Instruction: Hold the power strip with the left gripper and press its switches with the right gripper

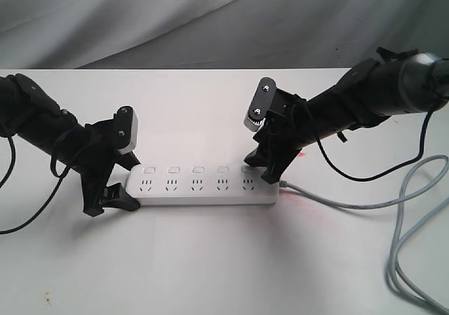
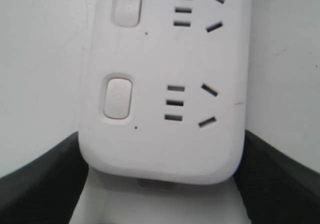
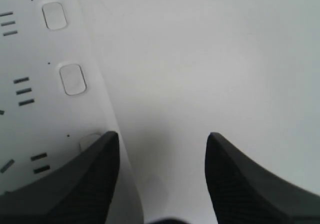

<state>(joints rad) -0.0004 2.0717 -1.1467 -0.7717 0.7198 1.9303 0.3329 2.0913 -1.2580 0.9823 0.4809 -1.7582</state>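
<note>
The white power strip [image 1: 203, 189] lies flat across the middle of the table. Its row of switches [image 1: 198, 169] runs along the far edge above the sockets. My left gripper [image 1: 121, 186] straddles the strip's left end. In the left wrist view both black fingers [image 2: 40, 184] press the sides of the power strip [image 2: 165, 149], so it is shut on it. My right gripper [image 1: 265, 164] hangs open over the cable end. In the right wrist view one fingertip [image 3: 105, 154] covers part of the end switch [image 3: 87, 140]. The other fingertip is over bare table.
The grey cable [image 1: 351, 204] leaves the strip's right end and loops across the table's right side toward the front corner. A grey cloth backdrop [image 1: 210, 20] hangs behind the white table [image 1: 210, 273]. Black arm cables trail at the far left.
</note>
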